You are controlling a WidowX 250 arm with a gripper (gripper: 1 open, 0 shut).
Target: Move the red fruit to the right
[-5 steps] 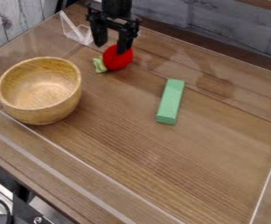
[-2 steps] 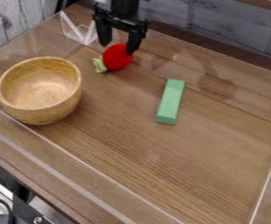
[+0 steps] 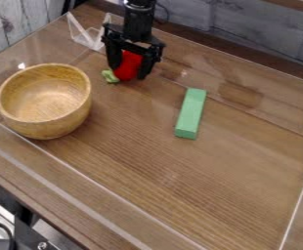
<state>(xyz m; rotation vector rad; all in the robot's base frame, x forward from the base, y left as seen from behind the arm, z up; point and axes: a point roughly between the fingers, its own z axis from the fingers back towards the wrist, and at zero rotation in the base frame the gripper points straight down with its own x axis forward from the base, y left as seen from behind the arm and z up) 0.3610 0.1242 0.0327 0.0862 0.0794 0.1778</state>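
- When you look at the back of the wooden table (image 3: 181, 186), you see the black gripper (image 3: 129, 66) pointing straight down at the red fruit (image 3: 128, 65).
- Your gripper's two black fingers (image 3: 111, 59) stand one on each side of the red fruit, and the red shows between them.
- The fingers sit close against the fruit's sides, so the gripper looks closed on it, though the picture is too small to show if they truly press it.
- The red fruit is at the back of the table, a bit left of the middle, and its green leafy end (image 3: 108, 75) pokes out to the left by the left finger.
- You cannot tell if the fruit sits on the wood or hangs just above it.
- The round wooden bowl (image 3: 43, 100) sits near the left side of the table, in front of the fruit and apart from it.
- The green block (image 3: 191, 112) lies flat to the right of the fruit and closer to you, well apart from the gripper.
- A clear plastic wall (image 3: 115, 210) runs around the edge of the table.
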